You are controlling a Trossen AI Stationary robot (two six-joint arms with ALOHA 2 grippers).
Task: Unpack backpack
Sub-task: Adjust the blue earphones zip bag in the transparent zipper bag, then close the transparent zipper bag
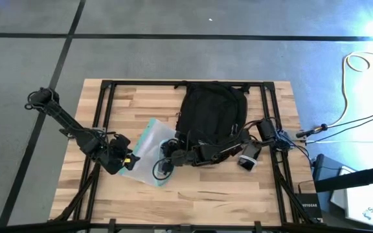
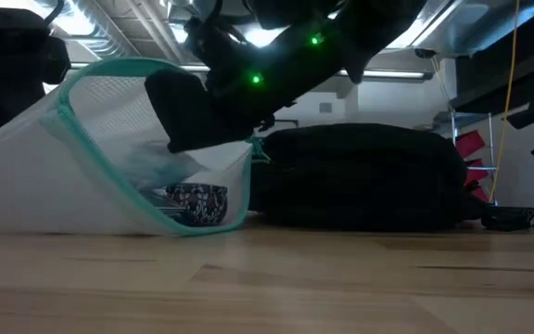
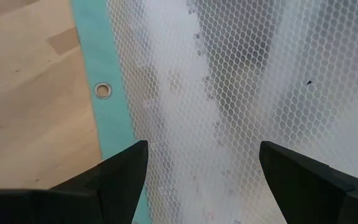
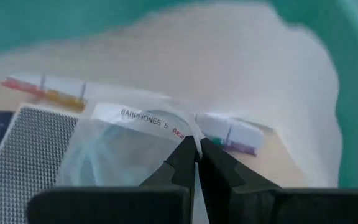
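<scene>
Mesh pouch (image 1: 149, 150) beside the backpack (image 1: 211, 113), right gripper (image 4: 197, 151) inside pinching a clear earphones bag (image 4: 126, 146), left gripper (image 3: 202, 163) wide above.

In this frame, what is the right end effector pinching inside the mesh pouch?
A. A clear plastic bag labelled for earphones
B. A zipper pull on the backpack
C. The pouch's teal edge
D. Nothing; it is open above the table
A: in the right wrist view the right end effector is closed on the edge of the clear earphones bag, inside the teal-edged mesh pouch.
</scene>
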